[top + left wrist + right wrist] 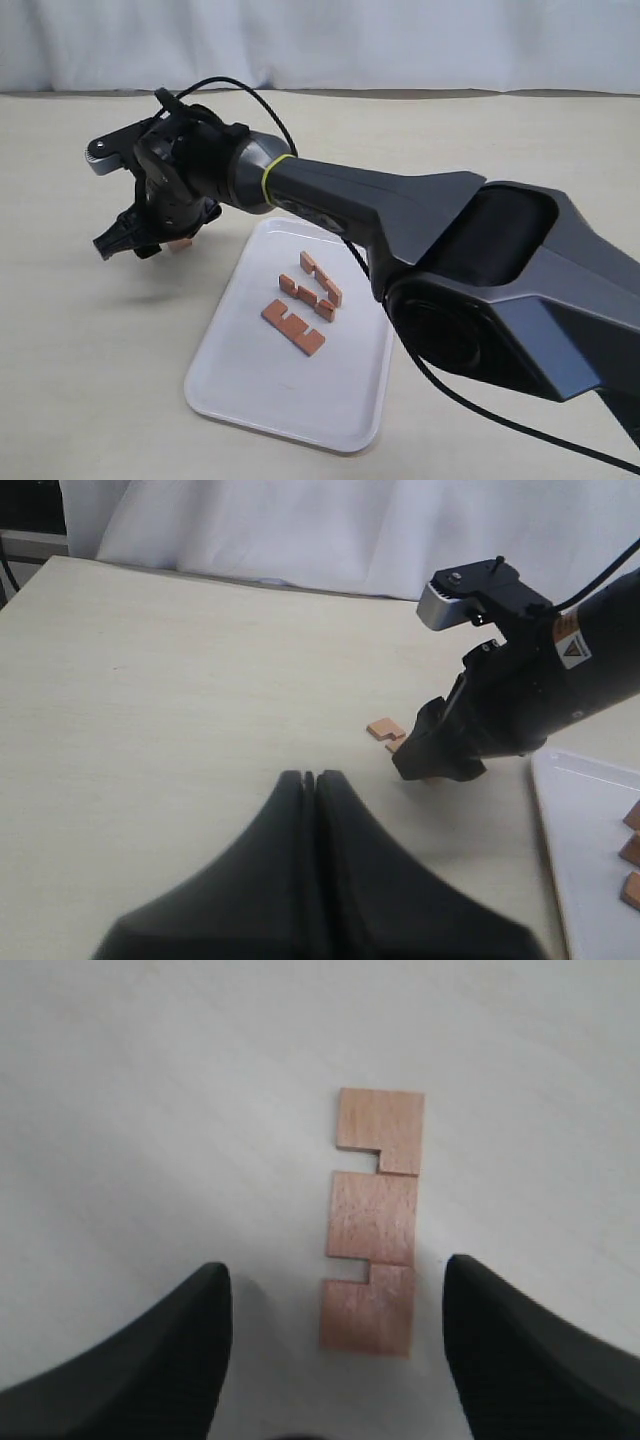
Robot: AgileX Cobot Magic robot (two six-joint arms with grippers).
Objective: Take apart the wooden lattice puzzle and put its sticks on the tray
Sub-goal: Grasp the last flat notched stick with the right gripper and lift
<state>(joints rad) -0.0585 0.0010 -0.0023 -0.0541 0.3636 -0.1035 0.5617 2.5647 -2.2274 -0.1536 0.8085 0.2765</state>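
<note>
Hovering partly open and empty, right gripper [335, 1268] straddles last stick [372, 1220] on table [100, 380], ten o'clock of tray [230, 385]. Next: descend, pinch its long edges. Left gripper [310, 780] closed, empty.

The right arm [400, 215] reaches in from the right over the tray's far right corner, and its dark forearm runs past the tray's far left corner. There the wrist [190, 170] bends downward, so the right gripper [125, 246] hangs just outside that corner and off the tray, low above the table. Its jaws point down and stand partly open. The left gripper [312, 780] is farther from the tray on the same side. It faces the right gripper, and its two dark fingers [285, 810] are pressed flat together.
</note>
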